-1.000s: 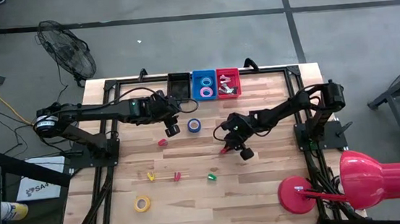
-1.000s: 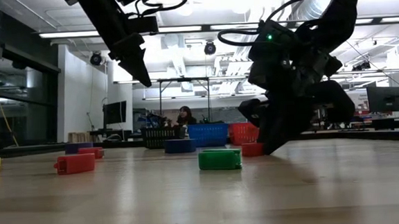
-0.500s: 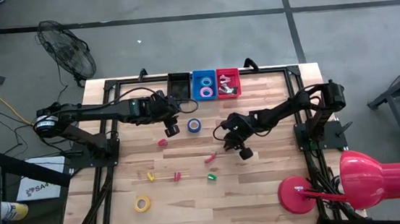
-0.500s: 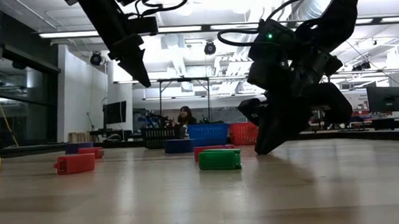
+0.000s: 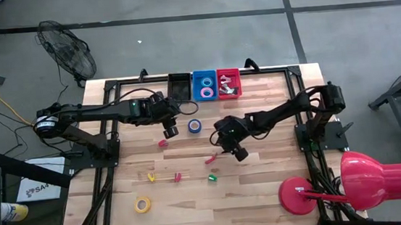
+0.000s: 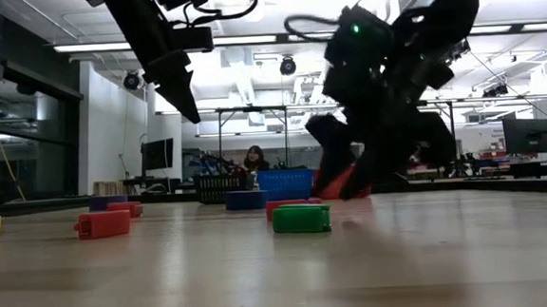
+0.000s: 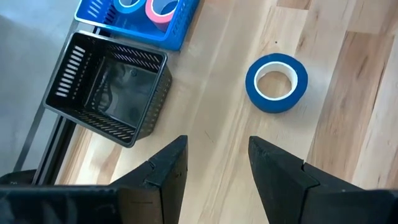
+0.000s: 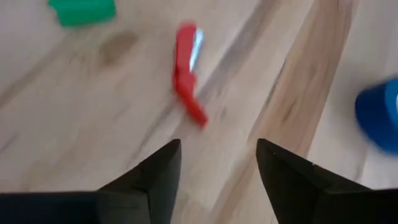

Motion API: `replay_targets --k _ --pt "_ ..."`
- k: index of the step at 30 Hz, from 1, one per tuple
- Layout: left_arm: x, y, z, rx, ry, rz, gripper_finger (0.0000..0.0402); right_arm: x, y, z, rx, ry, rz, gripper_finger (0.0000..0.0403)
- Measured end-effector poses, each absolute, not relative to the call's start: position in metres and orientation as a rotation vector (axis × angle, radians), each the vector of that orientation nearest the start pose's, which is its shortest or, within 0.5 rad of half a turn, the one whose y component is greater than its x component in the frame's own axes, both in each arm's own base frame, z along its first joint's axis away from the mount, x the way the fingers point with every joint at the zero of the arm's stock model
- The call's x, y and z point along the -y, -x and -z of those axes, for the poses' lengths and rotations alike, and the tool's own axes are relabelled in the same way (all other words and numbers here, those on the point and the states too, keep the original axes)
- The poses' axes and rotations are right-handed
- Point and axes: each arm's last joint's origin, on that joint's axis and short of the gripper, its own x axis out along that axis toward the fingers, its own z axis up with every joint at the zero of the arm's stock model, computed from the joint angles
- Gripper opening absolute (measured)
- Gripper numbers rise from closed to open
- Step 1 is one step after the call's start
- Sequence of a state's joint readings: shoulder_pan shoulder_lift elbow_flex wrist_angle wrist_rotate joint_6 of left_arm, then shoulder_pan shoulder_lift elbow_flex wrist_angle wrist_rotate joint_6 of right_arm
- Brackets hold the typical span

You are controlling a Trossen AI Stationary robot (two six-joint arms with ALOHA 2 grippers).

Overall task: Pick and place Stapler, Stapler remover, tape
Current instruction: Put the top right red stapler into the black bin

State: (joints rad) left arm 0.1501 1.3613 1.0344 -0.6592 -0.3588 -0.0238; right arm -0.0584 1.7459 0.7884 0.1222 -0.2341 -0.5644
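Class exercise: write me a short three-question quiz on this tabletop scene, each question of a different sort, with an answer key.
1. True or false: the right gripper is holding the red stapler.
2. Multiple choice: the blue tape roll lies on A) the table, B) the black basket, C) the blue basket.
3. Fill in: the left gripper is ____ (open or shut).

Key: 1 false, the stapler lies loose on the wood ahead of the open fingers; 2 A; 3 open.
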Motion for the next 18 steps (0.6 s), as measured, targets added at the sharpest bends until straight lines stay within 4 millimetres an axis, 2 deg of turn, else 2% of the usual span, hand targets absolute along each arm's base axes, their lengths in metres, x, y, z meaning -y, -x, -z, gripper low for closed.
replay_targets --k 6,14,18 --pt "-0.05 -0.264 -0.261 -0.988 -0.082 -0.478 0.0165 0.011 -0.333 -0.125 -0.74 0.412 -0.419 0.02" --pt "-0.05 -0.263 -0.26 -1.001 -0.083 -0.475 0.0165 0.004 -0.338 -0.112 -0.746 0.429 -0.497 0.0196" --pt "-0.05 -0.263 -0.26 -1.002 -0.084 -0.476 0.0165 0.002 -0.338 -0.112 -0.734 0.436 -0.516 0.0183"
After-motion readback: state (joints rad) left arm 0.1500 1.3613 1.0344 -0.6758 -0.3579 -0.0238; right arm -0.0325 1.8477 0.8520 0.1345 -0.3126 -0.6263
